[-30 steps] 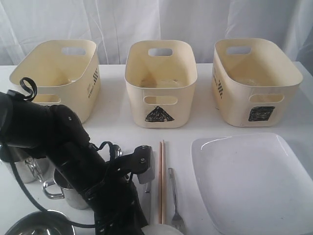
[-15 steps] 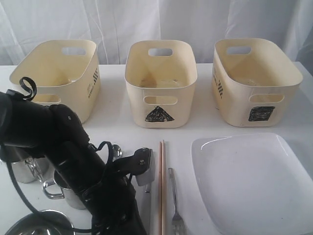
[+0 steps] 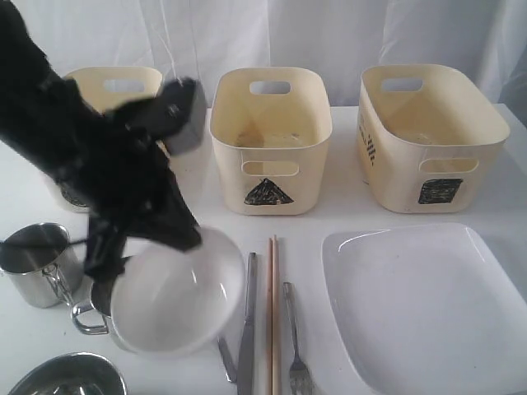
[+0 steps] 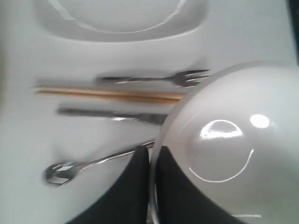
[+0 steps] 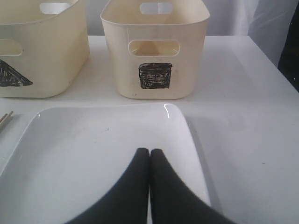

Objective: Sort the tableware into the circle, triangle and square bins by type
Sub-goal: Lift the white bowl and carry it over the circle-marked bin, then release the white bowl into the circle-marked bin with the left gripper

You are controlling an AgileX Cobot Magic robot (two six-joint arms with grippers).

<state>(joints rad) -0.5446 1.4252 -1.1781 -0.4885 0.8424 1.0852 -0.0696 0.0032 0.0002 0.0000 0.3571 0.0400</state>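
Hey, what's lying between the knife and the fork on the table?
The pair of wooden chopsticks lies between the knife and the fork, seen in the exterior view.

This is a robotics test bench, not a lived-in kitchen. A plain white table (image 3: pixel 346 220) stands before a draped white curtain (image 3: pixel 346 33) that closes off the far side. Three alike cream containers line the far edge: the left tub (image 3: pixel 86 82), the middle tub (image 3: pixel 270 140) hand-scribbled with a black triangle (image 3: pixel 268 192), and the right tub (image 3: pixel 428 140) with a black square (image 3: pixel 434 191). On the left, a black robot arm (image 3: pixel 99 164) holds a white bowl (image 3: pixel 177 292) above the near table.
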